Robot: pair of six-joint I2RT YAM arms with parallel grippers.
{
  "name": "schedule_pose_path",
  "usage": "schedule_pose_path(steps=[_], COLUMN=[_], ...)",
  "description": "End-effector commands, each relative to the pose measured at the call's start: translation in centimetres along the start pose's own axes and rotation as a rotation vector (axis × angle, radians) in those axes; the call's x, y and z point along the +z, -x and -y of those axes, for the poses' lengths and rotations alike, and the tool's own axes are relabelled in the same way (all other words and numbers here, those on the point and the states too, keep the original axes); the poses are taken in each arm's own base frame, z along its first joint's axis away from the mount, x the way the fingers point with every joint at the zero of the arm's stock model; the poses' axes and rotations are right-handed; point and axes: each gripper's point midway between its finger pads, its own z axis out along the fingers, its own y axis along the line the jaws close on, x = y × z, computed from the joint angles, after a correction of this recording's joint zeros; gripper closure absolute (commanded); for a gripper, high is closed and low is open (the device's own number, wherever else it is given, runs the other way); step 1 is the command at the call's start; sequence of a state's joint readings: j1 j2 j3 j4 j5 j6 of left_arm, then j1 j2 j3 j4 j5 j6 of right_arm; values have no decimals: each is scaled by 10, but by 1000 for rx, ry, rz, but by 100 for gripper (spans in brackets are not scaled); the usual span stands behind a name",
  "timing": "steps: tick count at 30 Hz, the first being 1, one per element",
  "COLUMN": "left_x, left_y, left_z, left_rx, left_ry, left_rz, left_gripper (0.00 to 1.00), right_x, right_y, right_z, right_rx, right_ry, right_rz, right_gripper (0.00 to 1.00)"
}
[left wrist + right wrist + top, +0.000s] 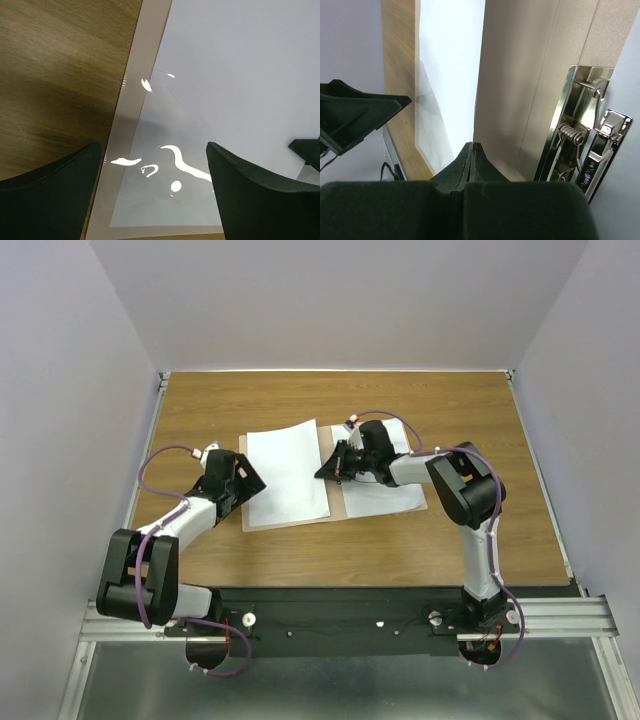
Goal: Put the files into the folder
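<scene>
The pinkish-tan folder (345, 502) lies open in the middle of the table. One white file (285, 475) rests on its left half, a second (385, 495) on its right half. My right gripper (325, 472) is shut at the left file's right edge, by the spine. In the right wrist view that file (450, 75) runs straight into the closed tips (471, 146), beside the tan folder panel (520, 75). My left gripper (238, 480) hovers open over the folder's left edge. Between its fingers (155, 190) the clear glossy leaf (165, 165) lies over the file's corner (240, 75).
A metal spring clip (575, 130) sits along the folder's spine, right of my right gripper. Bare wooden table (400, 560) surrounds the folder. Grey walls enclose the table on three sides. The arm bases (350, 620) stand at the near edge.
</scene>
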State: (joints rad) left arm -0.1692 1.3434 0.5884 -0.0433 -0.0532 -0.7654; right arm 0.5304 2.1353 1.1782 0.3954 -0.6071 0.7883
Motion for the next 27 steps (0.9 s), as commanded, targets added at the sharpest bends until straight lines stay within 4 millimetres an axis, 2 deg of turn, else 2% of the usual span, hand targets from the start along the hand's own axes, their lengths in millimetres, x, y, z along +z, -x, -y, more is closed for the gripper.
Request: schedule_pose_path(steps=[1, 6, 27], left_x=[5, 8, 5], left_y=[-8, -16, -21], left_z=[-1, 4, 2], left_rx=[2, 1, -7], left_ry=[-24, -65, -75], left_rz=[-31, -56, -61], left_gripper=[5, 5, 5], right_x=[7, 8, 16], right_y=[-9, -11, -18], right_z=[7, 5, 7], right_rx=[-7, -16, 23], right_ry=[-5, 14, 5], right_rz=[-33, -50, -48], right_gripper=[99, 99, 99])
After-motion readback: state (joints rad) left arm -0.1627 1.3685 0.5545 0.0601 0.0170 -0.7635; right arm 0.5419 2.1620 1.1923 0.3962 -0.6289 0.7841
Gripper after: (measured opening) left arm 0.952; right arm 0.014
